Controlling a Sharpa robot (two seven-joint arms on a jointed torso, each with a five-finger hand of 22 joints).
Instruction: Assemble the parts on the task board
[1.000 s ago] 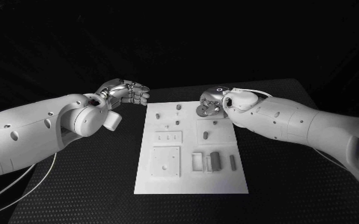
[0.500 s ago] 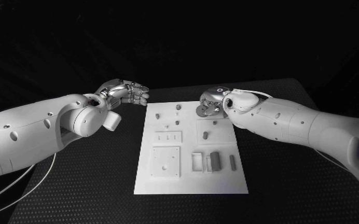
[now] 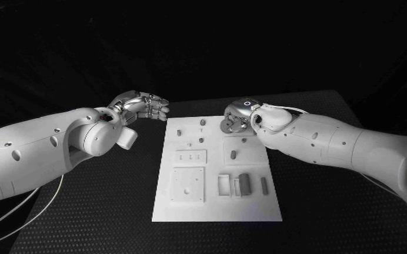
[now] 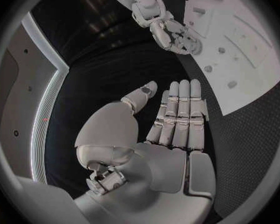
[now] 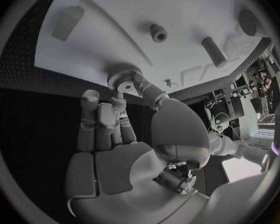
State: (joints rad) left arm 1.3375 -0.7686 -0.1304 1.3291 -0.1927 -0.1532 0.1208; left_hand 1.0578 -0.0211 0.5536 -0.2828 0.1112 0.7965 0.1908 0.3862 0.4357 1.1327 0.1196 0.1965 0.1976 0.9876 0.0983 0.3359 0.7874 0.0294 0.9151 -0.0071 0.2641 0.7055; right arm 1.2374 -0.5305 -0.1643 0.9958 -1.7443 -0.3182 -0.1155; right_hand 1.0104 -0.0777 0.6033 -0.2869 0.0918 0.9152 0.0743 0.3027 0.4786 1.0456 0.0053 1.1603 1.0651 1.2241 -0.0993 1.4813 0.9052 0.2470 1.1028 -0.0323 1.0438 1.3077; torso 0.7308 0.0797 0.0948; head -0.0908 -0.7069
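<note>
One ribbed round part (image 5: 123,74) sits pinched in our right hand (image 3: 238,119) over the task board's (image 3: 216,207) far edge and could slip or cock if lowered off its seat, while our left hand (image 4: 168,134), fingers pressed together straight, idles beside that board.

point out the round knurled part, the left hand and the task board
round knurled part (image 5: 122,73), right wrist view, its ribbed rim
left hand (image 4: 177,117), left wrist view, middle of its straight fingers
task board (image 3: 216,207), head view, bare near end
</note>
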